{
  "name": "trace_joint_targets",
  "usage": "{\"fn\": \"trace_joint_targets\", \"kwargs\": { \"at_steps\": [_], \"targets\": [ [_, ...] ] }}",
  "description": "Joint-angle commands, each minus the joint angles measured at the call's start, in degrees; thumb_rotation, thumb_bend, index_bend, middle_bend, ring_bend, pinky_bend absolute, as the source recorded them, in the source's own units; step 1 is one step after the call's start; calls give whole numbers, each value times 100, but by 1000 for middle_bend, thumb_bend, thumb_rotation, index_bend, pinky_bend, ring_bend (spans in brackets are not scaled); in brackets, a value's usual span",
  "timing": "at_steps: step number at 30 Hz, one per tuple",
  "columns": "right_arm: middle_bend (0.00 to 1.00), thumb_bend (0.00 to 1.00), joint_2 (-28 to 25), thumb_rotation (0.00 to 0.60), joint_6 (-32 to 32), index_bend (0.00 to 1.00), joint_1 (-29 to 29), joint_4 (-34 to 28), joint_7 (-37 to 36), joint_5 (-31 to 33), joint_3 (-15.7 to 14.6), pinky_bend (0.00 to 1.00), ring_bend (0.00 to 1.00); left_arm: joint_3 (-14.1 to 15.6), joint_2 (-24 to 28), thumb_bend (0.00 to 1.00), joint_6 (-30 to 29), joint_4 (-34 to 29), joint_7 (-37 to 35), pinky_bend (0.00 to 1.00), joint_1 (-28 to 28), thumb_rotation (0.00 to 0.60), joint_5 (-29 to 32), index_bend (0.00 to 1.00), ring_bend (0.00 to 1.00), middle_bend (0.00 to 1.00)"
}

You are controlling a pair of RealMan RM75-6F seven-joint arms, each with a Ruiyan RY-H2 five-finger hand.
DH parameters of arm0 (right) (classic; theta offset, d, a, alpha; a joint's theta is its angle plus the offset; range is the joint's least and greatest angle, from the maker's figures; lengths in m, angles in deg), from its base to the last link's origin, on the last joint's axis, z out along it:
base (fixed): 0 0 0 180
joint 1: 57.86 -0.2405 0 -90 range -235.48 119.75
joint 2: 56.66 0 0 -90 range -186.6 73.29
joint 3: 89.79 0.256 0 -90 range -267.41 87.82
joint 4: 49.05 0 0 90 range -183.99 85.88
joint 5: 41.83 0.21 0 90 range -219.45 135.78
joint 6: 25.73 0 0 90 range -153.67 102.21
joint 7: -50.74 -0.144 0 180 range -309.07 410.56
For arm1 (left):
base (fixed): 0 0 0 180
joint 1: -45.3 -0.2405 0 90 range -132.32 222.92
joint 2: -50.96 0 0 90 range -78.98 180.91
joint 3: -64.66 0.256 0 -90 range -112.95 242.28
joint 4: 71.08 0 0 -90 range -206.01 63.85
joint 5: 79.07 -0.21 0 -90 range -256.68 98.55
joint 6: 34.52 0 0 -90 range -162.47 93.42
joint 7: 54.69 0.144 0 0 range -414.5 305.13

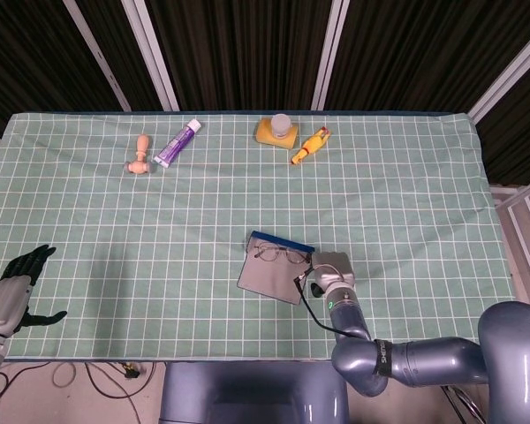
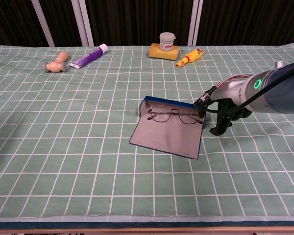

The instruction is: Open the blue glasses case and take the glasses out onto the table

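Case: the blue glasses case [image 2: 166, 131] lay open near the middle of the worktop [image 2: 63, 147], its grey-lined lid flat towards the near edge and its blue tray on the far side.
Glasses: the glasses [image 2: 174, 115] rested on the grey lining, lenses side by side, not yet out on the worktop.
Right hand: the right hand [image 2: 221, 111] stood at the right end of the case, its fingers [image 2: 219, 128] curled down to the cloth; whether they gripped the case edge could not be told, since contact was hidden.
Left hand: the left hand [image 1: 18, 287] hung off the near left corner, fingers apart and holding nothing.
Handling: the wire frame looked light, thin and easily bent, the lenses prone to smears; a gentle pinch at the bridge or a temple seemed the safest hold. The light case would probably slide unless steadied.
Background: a tube [image 2: 88, 56], a rubber chicken [image 2: 190, 56] and a small cup [image 2: 166, 39] lay along the far edge.
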Motion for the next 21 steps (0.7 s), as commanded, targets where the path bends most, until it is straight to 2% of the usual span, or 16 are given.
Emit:
{"fn": "trace_joint_targets", "kwargs": {
  "at_steps": [1,8,16,18,21],
  "targets": [
    [844,496,39,600,59,168,31,208,-6,23,7,1000,972,-1,2,0,1,0,-3,0,0,600,1,0,0,0],
    [844,496,53,600,122,136,91,381,-29,-15,41,1000,973,-1,-1,0,0,-1,9,0,-1,600,2,0,0,0],
    [844,496,-187,600,-78,198,159,-266,-145,-448,132,1000,974,-15,-5,0,-6,12,3,0,-2,600,22,0,0,0],
    [846,460,-227,600,-220,205,191,-412,-243,-811,126,1000,978,-13,-17,0,-26,30,44,0,-4,600,7,0,0,0],
    [853,367,-169,600,-343,210,238,-317,-337,-1243,32,1000,985,-11,-47,0,-74,49,109,0,-15,600,-16,0,0,0]
  ]
}}
